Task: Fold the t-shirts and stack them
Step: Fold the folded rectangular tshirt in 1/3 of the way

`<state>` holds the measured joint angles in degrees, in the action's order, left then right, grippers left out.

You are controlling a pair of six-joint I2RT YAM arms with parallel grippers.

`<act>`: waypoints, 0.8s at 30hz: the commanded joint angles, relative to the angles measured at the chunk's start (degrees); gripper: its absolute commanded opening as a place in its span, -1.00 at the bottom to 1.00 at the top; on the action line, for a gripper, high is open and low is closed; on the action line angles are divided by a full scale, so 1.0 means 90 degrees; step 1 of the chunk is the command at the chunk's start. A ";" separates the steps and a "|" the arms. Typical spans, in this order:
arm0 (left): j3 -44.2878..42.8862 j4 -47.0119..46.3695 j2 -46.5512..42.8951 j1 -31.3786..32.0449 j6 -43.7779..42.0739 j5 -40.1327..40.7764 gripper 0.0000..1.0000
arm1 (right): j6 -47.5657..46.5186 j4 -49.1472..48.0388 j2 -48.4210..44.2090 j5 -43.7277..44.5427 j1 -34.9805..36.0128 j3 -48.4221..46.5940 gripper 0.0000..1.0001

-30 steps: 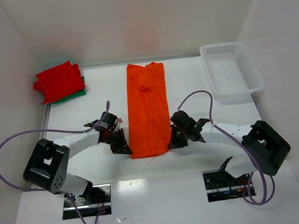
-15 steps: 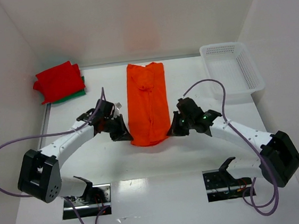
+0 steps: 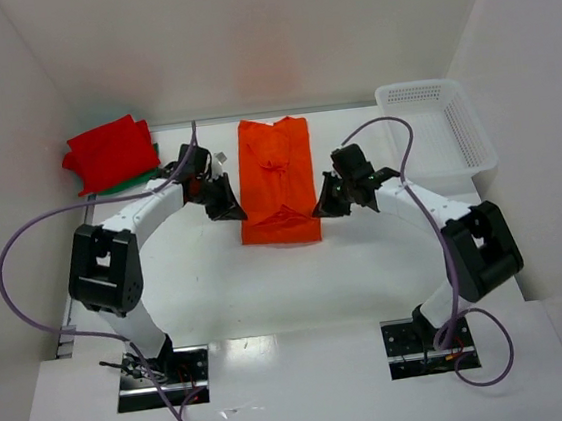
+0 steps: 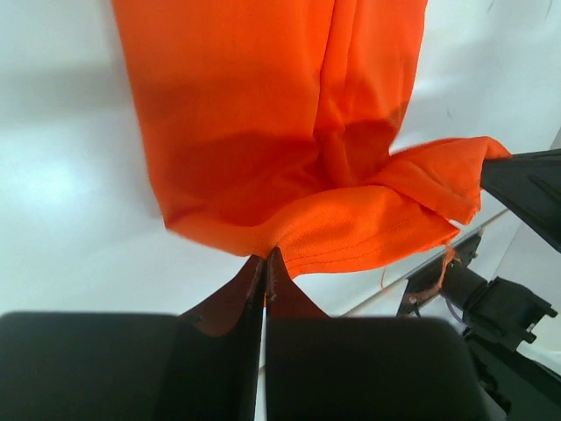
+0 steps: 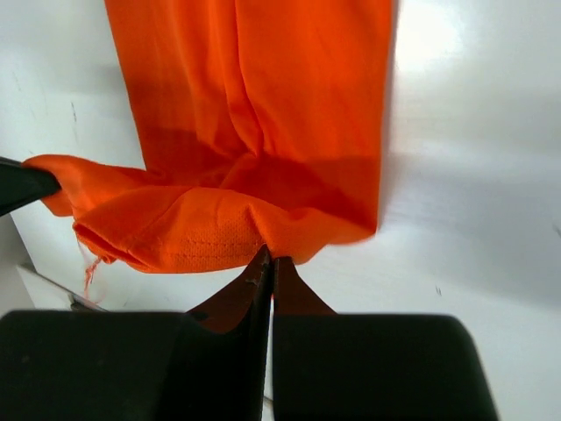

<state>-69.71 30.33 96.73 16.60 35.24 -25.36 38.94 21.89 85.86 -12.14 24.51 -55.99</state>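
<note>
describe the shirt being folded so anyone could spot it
Middle of the white table, between the left gripper and right gripper: the orange shirt, a long strip pinched at its near end by both. The red shirt and green shirt sit stacked far left.

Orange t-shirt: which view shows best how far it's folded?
Top external: the whole orange t-shirt shows, its near end held up over the rest. Each wrist view shows only the pinched hem and the cloth just beyond.
</note>
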 commanded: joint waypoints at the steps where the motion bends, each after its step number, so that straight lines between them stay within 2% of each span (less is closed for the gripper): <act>1: -0.0739 -0.0001 0.0510 -0.0184 -0.0527 -0.0268 -1.00 | -0.0381 -0.0450 0.0478 -0.0155 -0.0077 -0.0770 -1.00; 13: -0.2732 0.0136 0.2522 -0.0516 -0.0947 -0.0600 -1.00 | -0.0655 -0.0508 0.1992 -0.0282 -0.0672 -0.2236 -1.00; 24: -0.4235 0.0399 0.3558 -0.0770 -0.1122 -0.0600 -1.00 | -0.0899 -0.0430 0.3427 -0.0350 -0.0858 -0.3641 -1.00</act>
<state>-103.28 33.08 127.50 10.52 27.14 -29.39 32.56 18.94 114.63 -14.46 17.06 -84.36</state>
